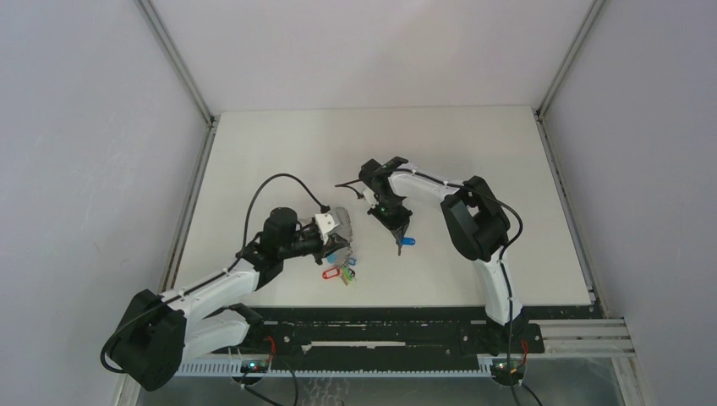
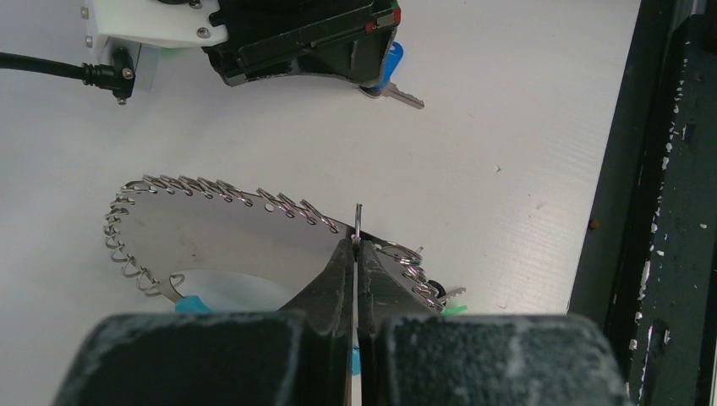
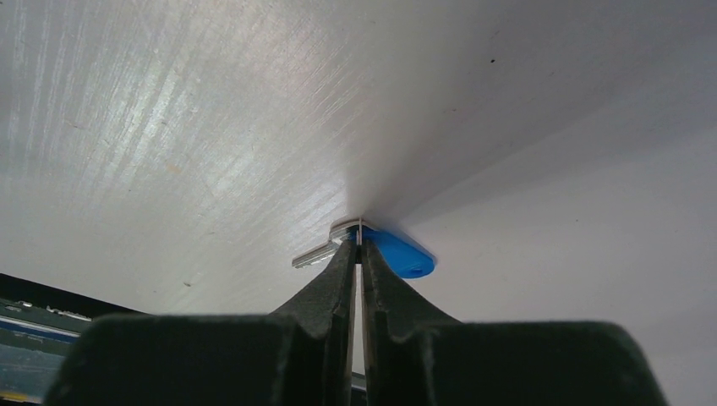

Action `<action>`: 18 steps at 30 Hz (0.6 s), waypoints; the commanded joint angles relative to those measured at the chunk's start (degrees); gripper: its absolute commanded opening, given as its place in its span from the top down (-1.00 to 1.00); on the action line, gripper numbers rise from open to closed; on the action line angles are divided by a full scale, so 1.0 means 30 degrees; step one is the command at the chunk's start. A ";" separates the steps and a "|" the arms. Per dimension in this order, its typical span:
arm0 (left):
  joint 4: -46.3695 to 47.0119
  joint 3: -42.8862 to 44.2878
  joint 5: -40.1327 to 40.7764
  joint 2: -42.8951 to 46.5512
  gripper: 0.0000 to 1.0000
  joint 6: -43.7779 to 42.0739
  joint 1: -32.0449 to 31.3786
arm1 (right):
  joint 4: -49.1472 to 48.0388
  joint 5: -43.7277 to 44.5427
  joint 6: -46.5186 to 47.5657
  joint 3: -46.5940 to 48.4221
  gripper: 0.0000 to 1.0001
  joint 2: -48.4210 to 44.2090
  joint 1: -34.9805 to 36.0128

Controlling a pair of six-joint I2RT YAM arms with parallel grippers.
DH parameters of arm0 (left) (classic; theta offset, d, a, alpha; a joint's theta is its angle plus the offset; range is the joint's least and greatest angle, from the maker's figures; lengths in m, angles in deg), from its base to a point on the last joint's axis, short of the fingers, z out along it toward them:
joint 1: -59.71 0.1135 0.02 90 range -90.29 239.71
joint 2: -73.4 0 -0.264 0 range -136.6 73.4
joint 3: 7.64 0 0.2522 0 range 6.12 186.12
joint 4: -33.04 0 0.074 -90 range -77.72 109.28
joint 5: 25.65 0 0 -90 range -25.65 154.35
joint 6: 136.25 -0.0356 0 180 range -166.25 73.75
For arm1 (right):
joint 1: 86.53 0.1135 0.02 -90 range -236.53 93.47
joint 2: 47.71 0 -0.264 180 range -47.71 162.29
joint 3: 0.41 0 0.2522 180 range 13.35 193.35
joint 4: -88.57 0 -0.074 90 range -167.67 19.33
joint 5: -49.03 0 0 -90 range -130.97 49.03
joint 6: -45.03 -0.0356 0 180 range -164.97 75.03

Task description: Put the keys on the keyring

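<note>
My left gripper [image 1: 343, 241] [image 2: 358, 241] is shut on the thin silver wire of the keyring [image 2: 358, 218]. The keyring [image 1: 338, 264] hangs above the table and carries several small split rings [image 2: 211, 189], a turquoise piece [image 2: 193, 303] and a red tag [image 1: 330, 273]. A green bit [image 2: 457, 310] and a small silver blade show at its right end. The blue key [image 1: 408, 241] [image 2: 391, 68] [image 3: 404, 255] lies on the table. My right gripper [image 1: 400, 238] [image 3: 360, 242] is shut on it where head meets blade. The orange-yellow key is out of view.
The black front rail [image 1: 380, 326] [image 2: 668, 203] runs along the table's near edge, close to the keyring. The right wrist's body [image 2: 296, 38] hangs just beyond the keyring. Grey walls with metal posts [image 1: 173, 59] enclose the white table [image 1: 473, 152].
</note>
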 commanded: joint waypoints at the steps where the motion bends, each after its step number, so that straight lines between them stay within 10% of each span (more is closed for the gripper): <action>1: 0.0474 0.1415 -0.0665 0.0116 1.00 -0.0400 0.0107 | 0.0198 0.0535 0.0170 0.0661 0.99 -0.0138 0.0133; 18: 0.0613 0.1100 -0.0576 0.1171 1.00 -0.0460 0.0123 | -0.6244 0.0618 0.1944 -0.5295 1.00 -0.8026 0.0445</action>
